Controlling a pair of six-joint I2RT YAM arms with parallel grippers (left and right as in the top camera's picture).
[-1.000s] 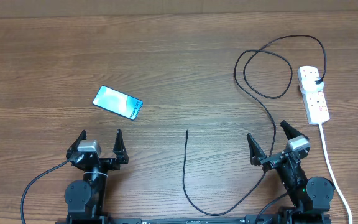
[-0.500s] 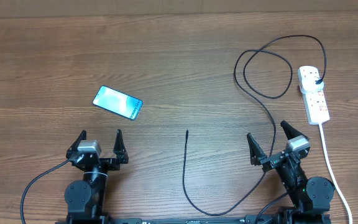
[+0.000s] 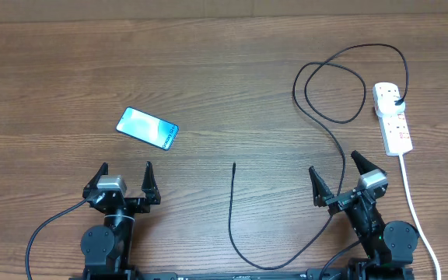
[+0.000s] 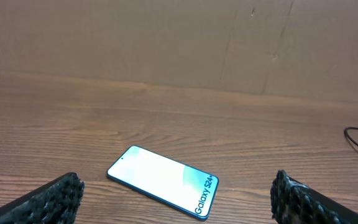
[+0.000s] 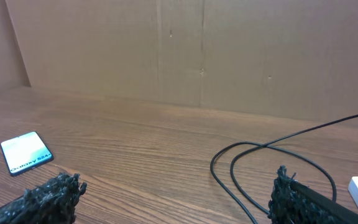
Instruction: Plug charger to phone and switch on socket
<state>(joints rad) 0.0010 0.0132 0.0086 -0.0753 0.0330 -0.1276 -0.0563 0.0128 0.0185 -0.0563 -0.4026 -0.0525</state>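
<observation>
The phone (image 3: 147, 127) lies flat at the left, its blue-teal screen up; it also shows in the left wrist view (image 4: 163, 182) and in the right wrist view (image 5: 26, 152). The black charger cable (image 3: 334, 117) loops at the right, its black plug in the white socket strip (image 3: 393, 118); its free tip (image 3: 234, 166) lies mid-table. My left gripper (image 3: 126, 173) is open and empty just in front of the phone (image 4: 173, 199). My right gripper (image 3: 337, 167) is open and empty, with the cable lying on the table below its fingers (image 5: 179, 199).
The socket's thick white cord (image 3: 414, 210) runs down the right edge past my right arm. The cable (image 3: 271, 264) curves along the front edge between the arms. A brown cardboard wall (image 4: 179, 43) stands behind the table.
</observation>
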